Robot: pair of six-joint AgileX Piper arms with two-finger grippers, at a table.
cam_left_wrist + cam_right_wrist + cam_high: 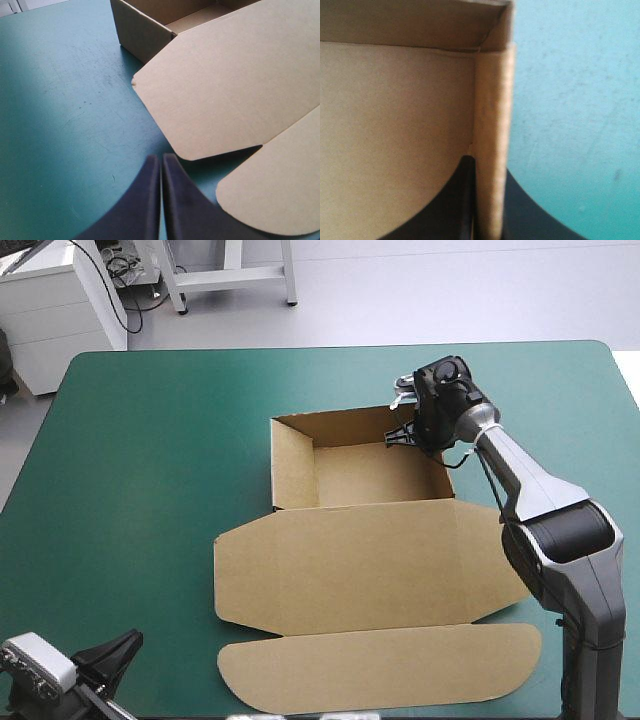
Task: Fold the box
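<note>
The brown box [360, 565] stands as an open tray toward the table's far side. Its lid lies flat toward the near edge, and the rounded tuck flap [380, 665] is flat too. My right gripper [405, 435] is at the tray's far right corner. In the right wrist view the right gripper [487, 162] is shut on the tray's thin wall [492, 100], one finger inside and one outside. My left gripper [125, 645] hovers near the table's front left corner. The left gripper [161, 157] is shut on nothing, a little short of the lid's [235, 90] left corner.
A wide stretch of teal-green cover [140, 460] lies between the box and the table's left edge. The right arm reaches over the cover along the box's right side. The tuck flap ends close to the table's near edge.
</note>
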